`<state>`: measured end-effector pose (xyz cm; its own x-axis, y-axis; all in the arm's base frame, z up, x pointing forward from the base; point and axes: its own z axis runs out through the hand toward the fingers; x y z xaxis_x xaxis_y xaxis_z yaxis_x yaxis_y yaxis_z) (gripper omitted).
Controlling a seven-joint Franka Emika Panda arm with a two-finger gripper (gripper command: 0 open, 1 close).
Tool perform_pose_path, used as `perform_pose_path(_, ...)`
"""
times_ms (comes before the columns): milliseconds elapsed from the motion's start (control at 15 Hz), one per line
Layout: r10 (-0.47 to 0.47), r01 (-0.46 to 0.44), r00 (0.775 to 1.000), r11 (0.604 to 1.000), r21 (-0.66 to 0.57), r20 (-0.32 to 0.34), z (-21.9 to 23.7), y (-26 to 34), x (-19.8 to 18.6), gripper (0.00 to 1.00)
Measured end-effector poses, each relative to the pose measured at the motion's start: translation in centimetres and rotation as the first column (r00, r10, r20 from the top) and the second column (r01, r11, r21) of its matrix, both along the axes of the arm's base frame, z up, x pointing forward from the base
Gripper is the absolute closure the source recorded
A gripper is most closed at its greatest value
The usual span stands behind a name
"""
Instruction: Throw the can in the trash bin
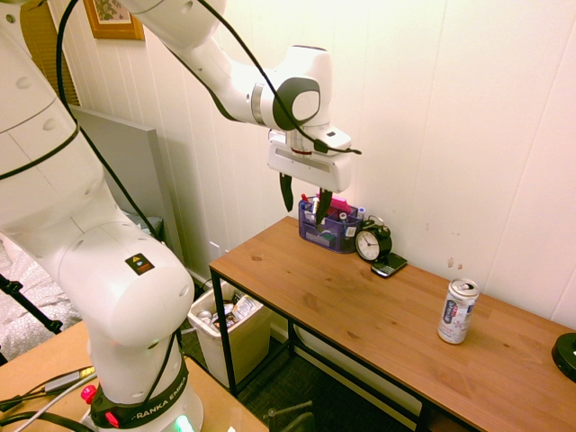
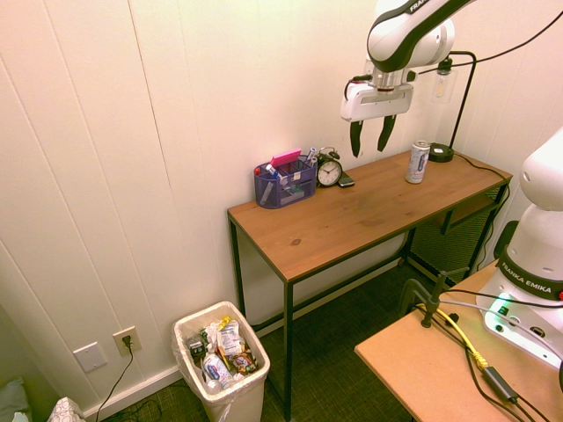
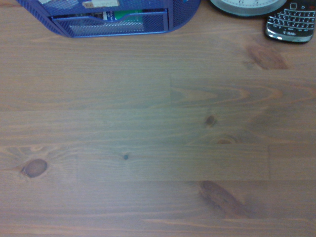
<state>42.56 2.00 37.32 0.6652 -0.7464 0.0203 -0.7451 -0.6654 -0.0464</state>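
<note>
One arm on show, and the lettering "FRANKA EMIKA" reads on its base band in the second exterior view. The gripper [image 2: 372, 137] hangs over the counter [image 2: 369, 215], pointing down, both dark fingers spread apart and nothing between them.

One can [image 1: 457, 311] stands upright on the counter, well apart from the gripper, toward the far end near a black round base [image 1: 566, 354]. Its print is blue and red on silver-white, but the letters are too small to read.

One trash bin [image 2: 220, 371] sits on the floor beside the counter's leg, off-white, lined with a bag and already holding crumpled wrappers and packets; no wording legible there.

Against the wall, one blue mesh desk organiser [image 1: 329, 226] carries pens and a pink item. Just beside it stands one black alarm clock [image 1: 373, 242], white dial, and one dark phone [image 1: 389, 265] lies flat touching the clock's foot.

The wrist view looks down on bare wood grain with several knots, the organiser's drawer at one edge, the phone's keypad [image 3: 291, 23] visible, its key markings blurred.
</note>
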Motion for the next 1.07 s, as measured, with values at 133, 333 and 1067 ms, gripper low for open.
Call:
perform_pose_path(133, 0.001, -0.001, 1.0, 1.0, 0.001, -0.001, -0.1, -0.1, 0.1, 0.0)
perform_pose_path(333, -0.068, 0.068, 0.998, 0.998, 0.014, -0.006, -1.2, -1.9, 1.2, 0.0)
perform_pose_path(1067, -0.483, 0.49, 0.871, 0.867, 0.086, -0.087, -6.8, -23.8, 2.9, 0.0)
